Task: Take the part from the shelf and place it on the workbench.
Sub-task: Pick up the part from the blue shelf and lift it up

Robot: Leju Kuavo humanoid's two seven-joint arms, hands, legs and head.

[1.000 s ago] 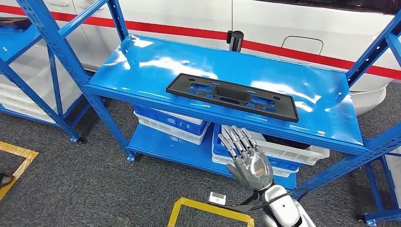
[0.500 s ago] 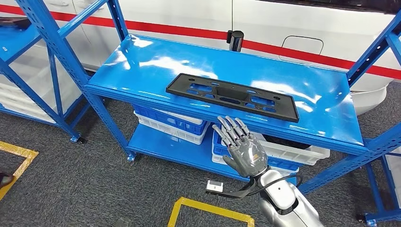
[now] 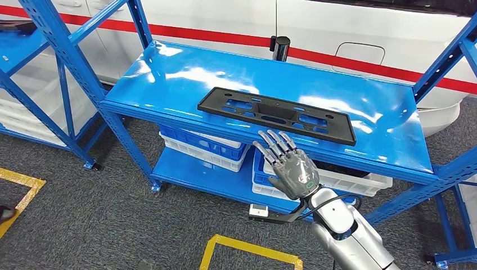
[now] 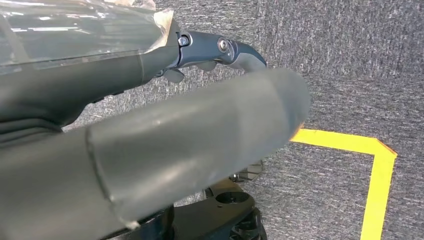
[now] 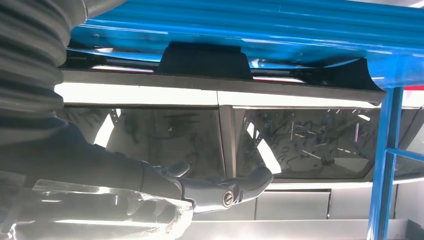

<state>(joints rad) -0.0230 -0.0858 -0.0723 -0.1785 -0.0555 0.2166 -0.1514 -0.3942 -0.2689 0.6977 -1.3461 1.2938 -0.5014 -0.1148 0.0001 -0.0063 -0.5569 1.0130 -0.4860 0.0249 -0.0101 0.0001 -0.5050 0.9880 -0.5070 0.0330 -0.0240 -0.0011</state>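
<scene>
flat on the top board of the blue shelf the part is seen: a long, thin, black plastic plate, matte, pierced by several cut-outs and small holes, laid a little aslant near the front edge. nothing is touching it. the right hand is held just in front of and below that front edge, palm down, fingers spread and pointing toward the part; nothing is gripped in it, and it is kept apart from the plate. from the right wrist view the underside of the shelf edge is met close up, with a dark raised shape on it that may be the part's near rim, though this cannot be told for sure; behind it dark car windows are made out. stacked blue and white crates are set on the lower board, partly hidden by the top board and by the hand. the left hand is shown very close and blurred over grey carpet with yellow tape; whether its fingers are spread or curled cannot be told. a white car body with a red stripe is cut off by the upper edge.
</scene>
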